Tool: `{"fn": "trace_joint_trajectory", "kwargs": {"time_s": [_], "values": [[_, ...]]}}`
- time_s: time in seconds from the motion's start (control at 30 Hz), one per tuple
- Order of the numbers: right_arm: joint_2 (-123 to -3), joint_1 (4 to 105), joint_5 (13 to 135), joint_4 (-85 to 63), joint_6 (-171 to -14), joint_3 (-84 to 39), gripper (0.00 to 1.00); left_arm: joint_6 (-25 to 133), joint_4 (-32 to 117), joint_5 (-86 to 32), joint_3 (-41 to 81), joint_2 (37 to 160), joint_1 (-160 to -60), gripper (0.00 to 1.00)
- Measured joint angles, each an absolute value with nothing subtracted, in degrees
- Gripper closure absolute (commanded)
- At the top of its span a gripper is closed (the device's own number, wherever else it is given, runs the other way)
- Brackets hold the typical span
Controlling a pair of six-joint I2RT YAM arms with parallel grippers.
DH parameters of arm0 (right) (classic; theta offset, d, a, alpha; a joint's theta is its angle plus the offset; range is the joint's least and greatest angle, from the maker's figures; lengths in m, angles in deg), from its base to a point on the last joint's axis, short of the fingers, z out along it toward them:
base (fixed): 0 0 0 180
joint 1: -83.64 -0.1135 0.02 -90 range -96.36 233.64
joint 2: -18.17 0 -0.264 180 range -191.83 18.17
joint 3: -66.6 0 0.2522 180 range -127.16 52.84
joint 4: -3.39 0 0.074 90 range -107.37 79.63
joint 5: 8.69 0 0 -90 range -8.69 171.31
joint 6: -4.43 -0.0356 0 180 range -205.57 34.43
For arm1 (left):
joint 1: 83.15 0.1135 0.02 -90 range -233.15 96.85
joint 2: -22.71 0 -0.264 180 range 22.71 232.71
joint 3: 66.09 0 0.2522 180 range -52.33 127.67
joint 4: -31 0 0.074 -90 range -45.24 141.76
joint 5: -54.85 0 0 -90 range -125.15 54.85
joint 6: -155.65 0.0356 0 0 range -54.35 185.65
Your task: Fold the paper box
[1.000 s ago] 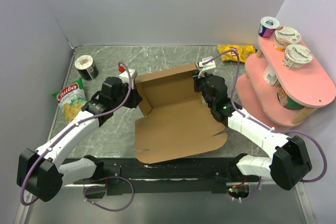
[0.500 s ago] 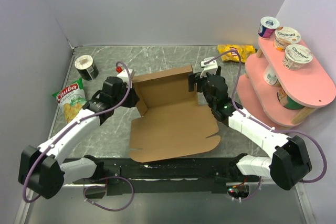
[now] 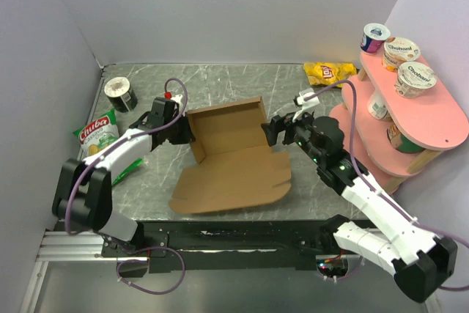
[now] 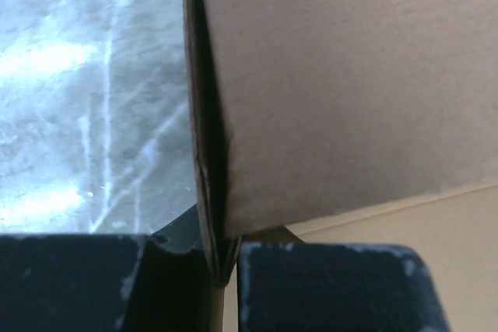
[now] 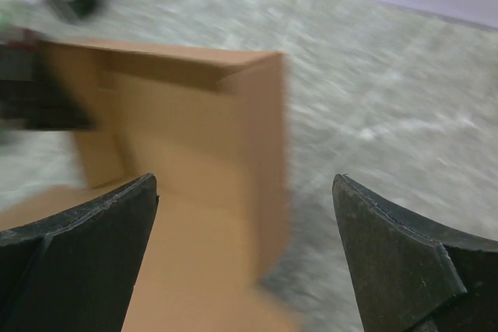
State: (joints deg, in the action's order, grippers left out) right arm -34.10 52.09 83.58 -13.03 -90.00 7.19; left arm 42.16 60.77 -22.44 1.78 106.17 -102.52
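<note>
Right hand (image 3: 272, 130) has released, spread wide; left hand (image 3: 185, 132) pinches paper box (image 3: 231, 174)

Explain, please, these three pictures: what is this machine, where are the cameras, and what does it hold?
This is a robot: two arms bolted at the near edge of a table, each ending in a two-finger gripper. The wide picture comes from a fixed camera above and behind them. The other two come from cameras on the wrists; the dark shapes below are the robot's own fingers. On the table lie a half-folded paper box, a chips bag, a dark can and a yellow snack bag. A pink shelf with yogurt cups stands at the right. The left gripper is shut on the box's left wall. The right gripper is open near its right end, gripping nothing.
</note>
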Motion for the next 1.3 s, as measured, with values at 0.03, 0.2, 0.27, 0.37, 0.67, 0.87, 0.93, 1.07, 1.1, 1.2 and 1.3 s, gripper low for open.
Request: {"fn": "trace_joint_trajectory", "kwargs": {"time_s": [0.03, 0.2, 0.27, 0.37, 0.67, 0.87, 0.93, 1.07, 1.1, 1.2, 1.3], "values": [[-32.72, 52.09, 81.02, -12.98, -90.5, 7.19, 0.0, 42.05, 61.08, -22.44, 2.35, 107.72, -101.93, 0.91], [-31.28, 51.48, 71.21, -14.14, -93.54, 6.95, 0.01, 41.57, 62.85, -21.68, 6.79, 112.49, -101.12, 0.89], [-31.45, 51.15, 70.75, -16.22, -96.05, 6.95, 0.04, 41.55, 63.42, -21.02, 8.56, 114.21, -100.95, 0.89], [-30.62, 51.0, 72.21, -19.67, -102.61, 6.95, 0.06, 41.31, 64.33, -19.82, 10.74, 116.42, -100.16, 0.86], [-17.82, 50.87, 82.02, -28.7, -121.03, 7.17, 0.05, 37.72, 62.02, -16.89, 10.87, 118.98, -96.45, 0.79], [-13.01, 50.54, 81.3, -27.17, -130.08, 8.74, 0.08, 34.18, 57.76, -14.01, 7.81, 118.98, -93.5, 0.79], [-12.35, 49.32, 80.21, -23.45, -133.73, 11.67, 0.08, 32.94, 56.42, -12.17, 6.98, 119.41, -92.45, 0.79], [-17.07, 44.84, 79.31, -19.67, -137.1, 14.36, 0.05, 31.25, 54.0, -9.2, 6.13, 121.56, -91.2, 0.77], [-19.32, 44.03, 79.25, -18.43, -137.16, 14.36, 0.04, 30.95, 53.78, -8.83, 5.76, 121.75, -91.2, 0.73], [-28.22, 42.28, 78.42, -14.54, -136.75, 13.05, 0.01, 30.31, 53.54, -7.67, 4.14, 121.84, -91.29, 0.63], [-35.98, 41.78, 78.55, -12.02, -136.01, 12.28, 0.0, 30.07, 53.54, -7.36, 3.05, 121.56, -91.4, 0.55]]}}
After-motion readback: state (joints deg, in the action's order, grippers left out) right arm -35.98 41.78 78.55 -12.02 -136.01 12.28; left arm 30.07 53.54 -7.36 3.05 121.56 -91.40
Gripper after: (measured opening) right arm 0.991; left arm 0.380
